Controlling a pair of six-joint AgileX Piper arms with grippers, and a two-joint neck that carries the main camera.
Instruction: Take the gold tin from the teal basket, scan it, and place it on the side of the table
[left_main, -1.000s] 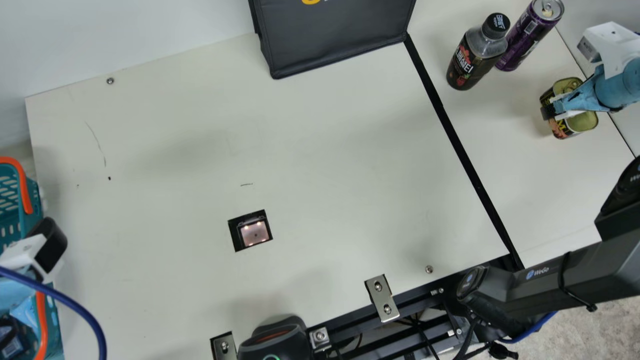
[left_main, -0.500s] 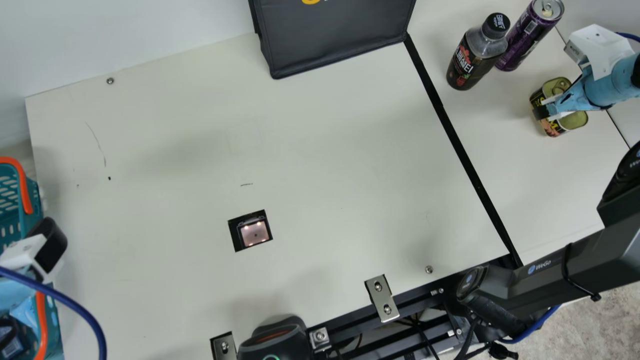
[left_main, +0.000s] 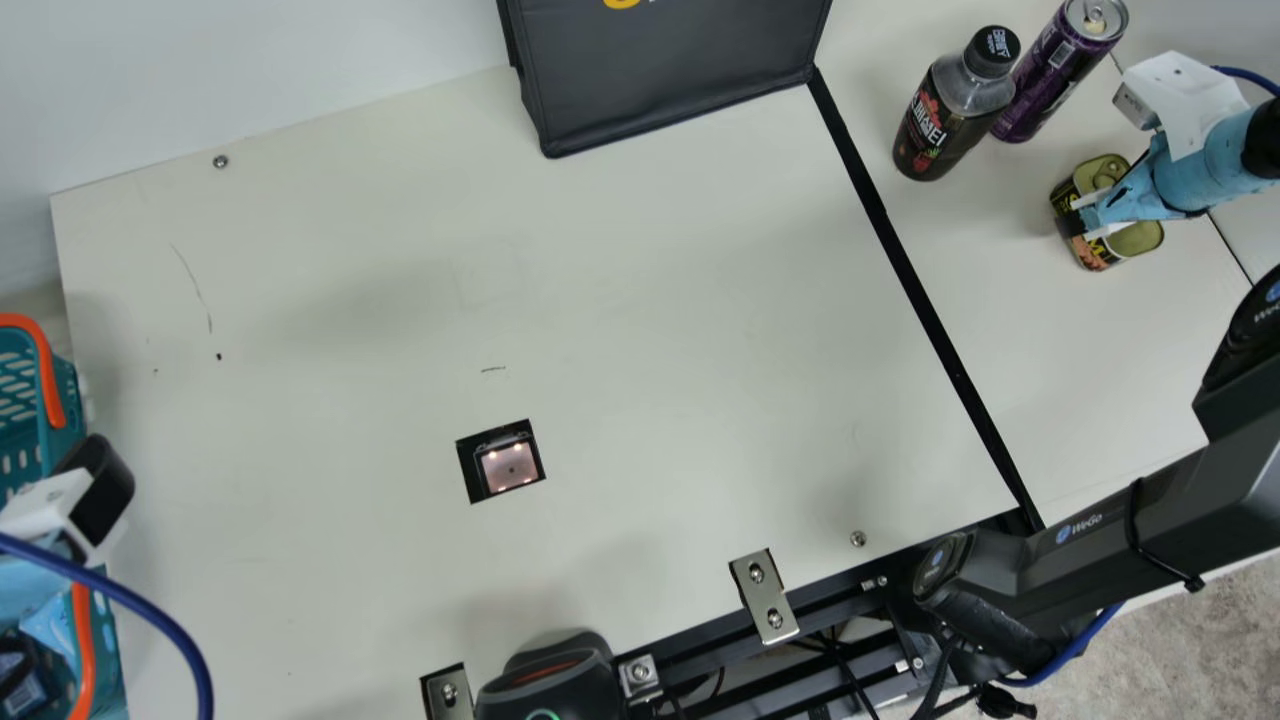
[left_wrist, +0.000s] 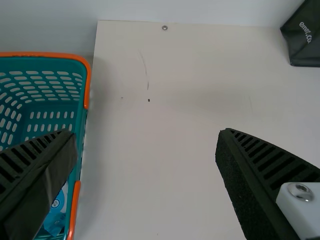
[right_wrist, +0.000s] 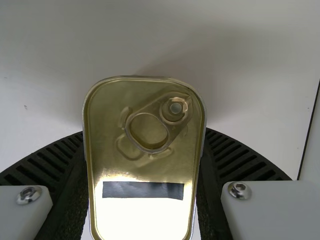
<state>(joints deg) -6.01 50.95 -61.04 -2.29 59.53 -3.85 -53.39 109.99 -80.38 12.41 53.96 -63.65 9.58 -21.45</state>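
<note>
My right gripper (left_main: 1080, 220) is at the far right side of the table, shut on the gold tin (left_main: 1137, 238). In the right wrist view the tin (right_wrist: 145, 110) with its pull ring lies between the two ribbed fingers of the right gripper (right_wrist: 144, 175), touching both sides. My left arm's gripper (left_main: 30, 640) is over the teal basket (left_main: 66, 390) at the left edge. The left wrist view has the left gripper (left_wrist: 145, 160) open, nothing between its fingers, beside the basket (left_wrist: 75, 120), which holds a blue item.
A dark bottle (left_main: 935, 125) and a purple can (left_main: 1050, 75) stand beyond the tin, past the black strip (left_main: 920, 290). A black bag (left_main: 670, 70) is at the back. A scanner window (left_main: 508, 467) is set in the table, and a black device (left_main: 550, 680) sits at the front edge.
My right gripper has moved a little to the left in the main view, carrying the tin along. The left arm has kept still.
</note>
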